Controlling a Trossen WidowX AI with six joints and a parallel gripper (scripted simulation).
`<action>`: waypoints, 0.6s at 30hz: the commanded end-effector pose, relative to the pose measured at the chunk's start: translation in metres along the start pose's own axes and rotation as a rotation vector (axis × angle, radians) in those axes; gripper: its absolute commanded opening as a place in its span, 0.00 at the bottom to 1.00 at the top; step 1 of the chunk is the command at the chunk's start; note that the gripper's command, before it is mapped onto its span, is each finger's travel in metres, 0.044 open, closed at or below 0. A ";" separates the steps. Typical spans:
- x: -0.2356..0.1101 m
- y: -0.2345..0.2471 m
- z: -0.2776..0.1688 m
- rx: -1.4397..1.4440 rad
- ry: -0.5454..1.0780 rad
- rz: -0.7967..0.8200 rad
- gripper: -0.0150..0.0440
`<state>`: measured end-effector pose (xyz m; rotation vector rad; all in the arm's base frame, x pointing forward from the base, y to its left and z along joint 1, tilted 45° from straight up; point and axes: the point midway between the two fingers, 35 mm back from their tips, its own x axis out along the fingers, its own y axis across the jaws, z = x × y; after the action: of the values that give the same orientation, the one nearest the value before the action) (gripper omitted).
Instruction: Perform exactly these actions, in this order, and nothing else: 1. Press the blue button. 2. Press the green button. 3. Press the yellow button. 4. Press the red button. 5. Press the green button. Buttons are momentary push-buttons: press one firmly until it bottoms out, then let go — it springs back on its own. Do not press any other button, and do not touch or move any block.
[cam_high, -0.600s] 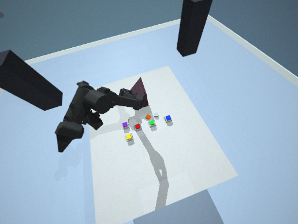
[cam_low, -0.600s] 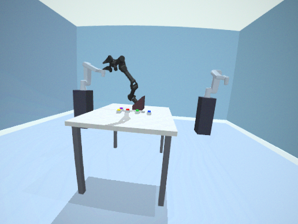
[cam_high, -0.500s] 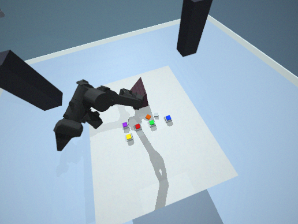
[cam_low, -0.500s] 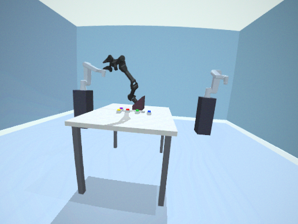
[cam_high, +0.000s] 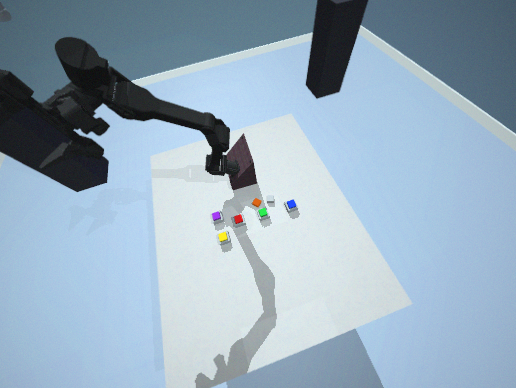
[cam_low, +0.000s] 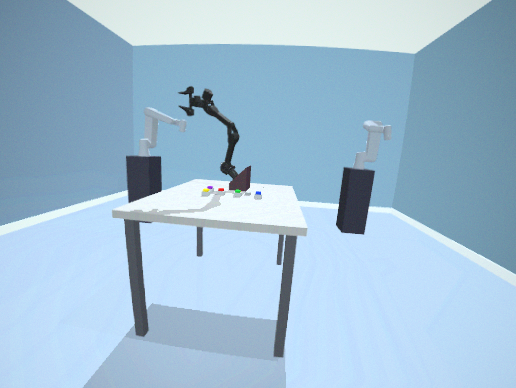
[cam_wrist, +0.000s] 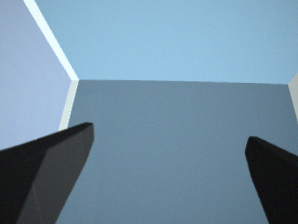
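Several small buttons sit on the white table (cam_high: 310, 260) (cam_low: 250, 215): blue (cam_high: 291, 204) (cam_low: 258, 193), green (cam_high: 263, 212) (cam_low: 238, 191), red (cam_high: 238, 219) (cam_low: 221, 190) and yellow (cam_high: 223, 236). My gripper (cam_low: 185, 102) (cam_wrist: 169, 137) is open and empty. It is raised high above the table's far left side, well away from every button. The wrist view shows walls and a floor corner between the two dark fingers. My black arm (cam_high: 165, 107) rises from its base at the table's back.
A purple button (cam_high: 216, 216) (cam_low: 210, 188), an orange button (cam_high: 256, 202) and a small grey block (cam_high: 270, 199) sit among the task buttons. A dark maroon wedge (cam_high: 243, 162) (cam_low: 242, 177) stands beside the arm's base. Dark pedestals (cam_high: 332, 45) (cam_low: 355, 200) (cam_low: 143, 177) stand off the table.
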<state>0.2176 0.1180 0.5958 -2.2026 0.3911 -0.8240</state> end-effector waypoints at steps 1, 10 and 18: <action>-0.008 0.006 -0.070 0.339 0.007 -0.055 0.93; 0.019 0.072 -0.178 1.033 -0.012 -0.043 0.93; 0.082 0.171 -0.200 1.586 -0.010 0.143 0.93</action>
<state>0.1200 -0.0993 0.6329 -0.9265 -0.1531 -0.7014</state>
